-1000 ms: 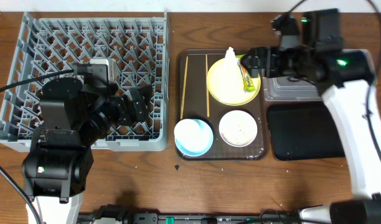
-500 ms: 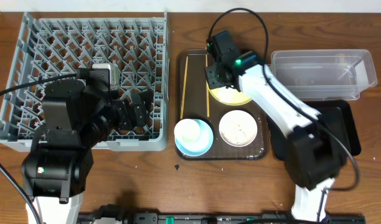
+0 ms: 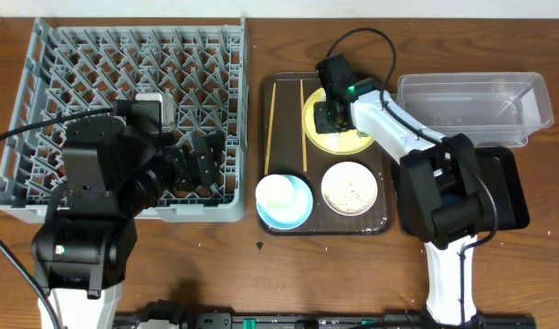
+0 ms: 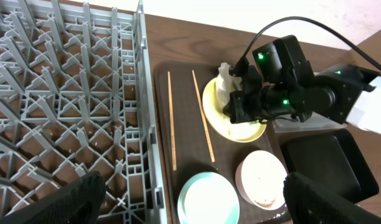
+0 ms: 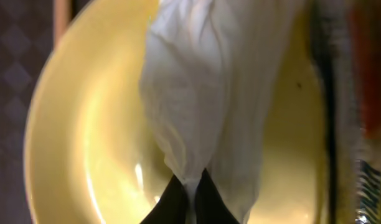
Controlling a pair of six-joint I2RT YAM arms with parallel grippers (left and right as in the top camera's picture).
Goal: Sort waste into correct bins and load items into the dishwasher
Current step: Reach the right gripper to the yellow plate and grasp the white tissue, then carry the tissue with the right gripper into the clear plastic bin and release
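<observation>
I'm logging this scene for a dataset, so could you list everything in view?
dish rack: one, grey, table's left
serving tray: one, dark brown, centre
chopsticks: two, wooden, tray's left
plate: one, yellow, tray's back
tissue: one, white, on plate
blue bowl: one, light blue, tray's front left
white bowl: one, white, tray's front right
tub: one, clear, right back
black tray: one, black, right front
left tool: one, black, open, above rack
right tool: one, black, shut on tissue
</observation>
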